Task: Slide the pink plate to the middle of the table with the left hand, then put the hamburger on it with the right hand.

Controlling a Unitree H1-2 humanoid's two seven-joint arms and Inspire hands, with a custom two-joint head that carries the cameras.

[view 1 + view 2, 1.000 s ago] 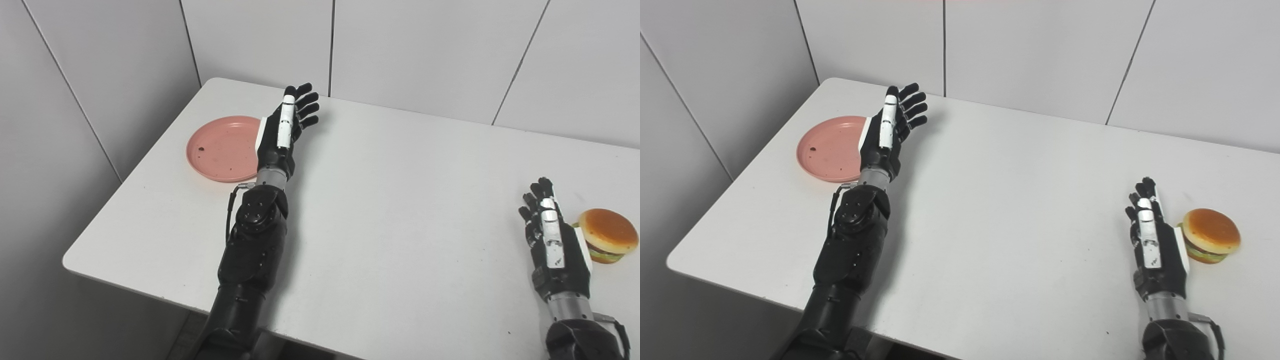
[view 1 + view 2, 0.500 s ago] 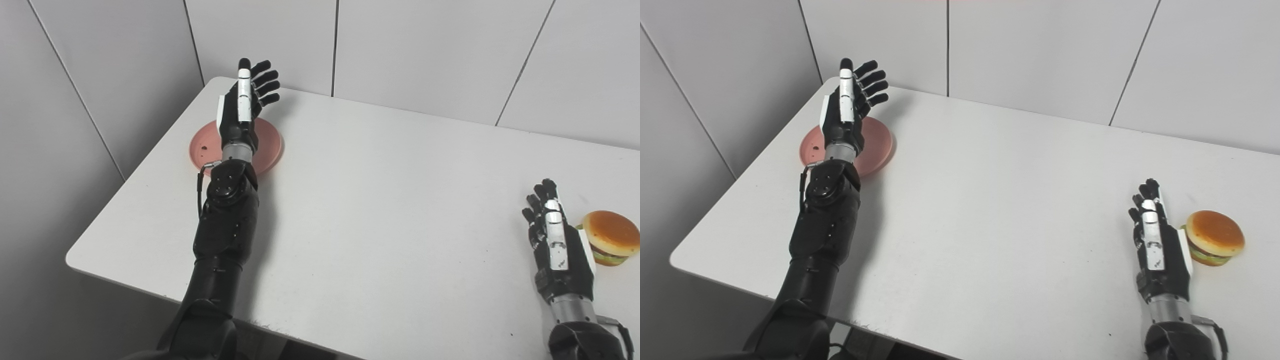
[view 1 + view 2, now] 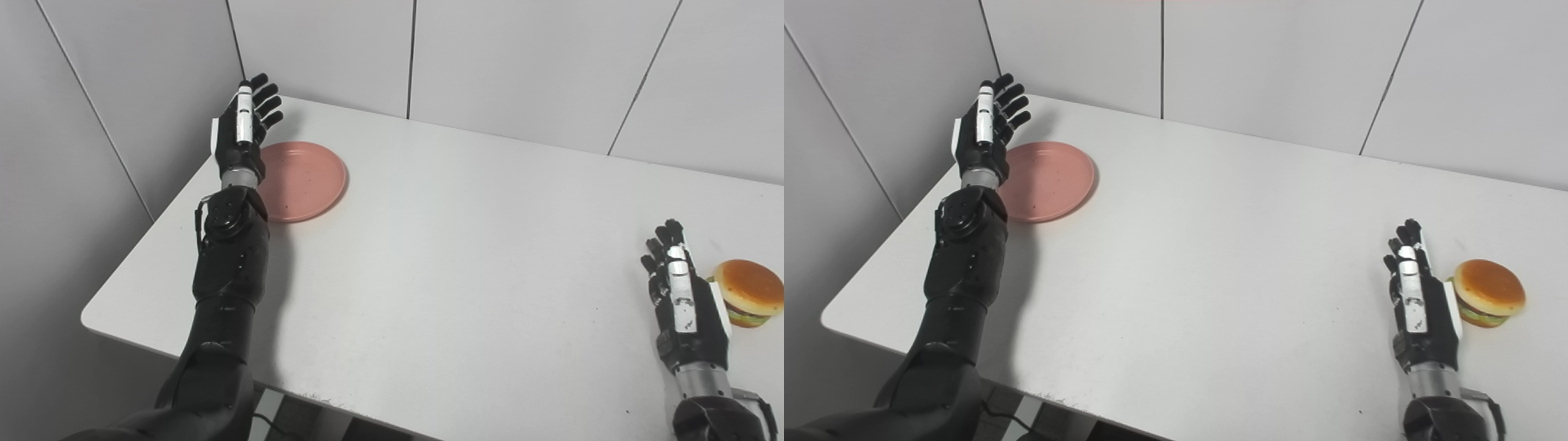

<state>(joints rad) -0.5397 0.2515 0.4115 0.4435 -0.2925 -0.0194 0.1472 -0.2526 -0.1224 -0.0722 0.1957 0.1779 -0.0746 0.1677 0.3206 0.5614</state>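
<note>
Left hand (image 3: 242,131) had swung from the inner side of the pink plate (image 3: 303,179), across it, to its outer left edge: empty, fingers spread, likely set to push inward. Plate stayed near the table's (image 3: 465,257) far-left corner. Right hand (image 3: 686,300) unchanged, empty, fingers extended, just beside the hamburger (image 3: 744,293).

Left robot hand (image 3: 981,139) (fingers spread) beside pink plate (image 3: 1048,180).
</note>
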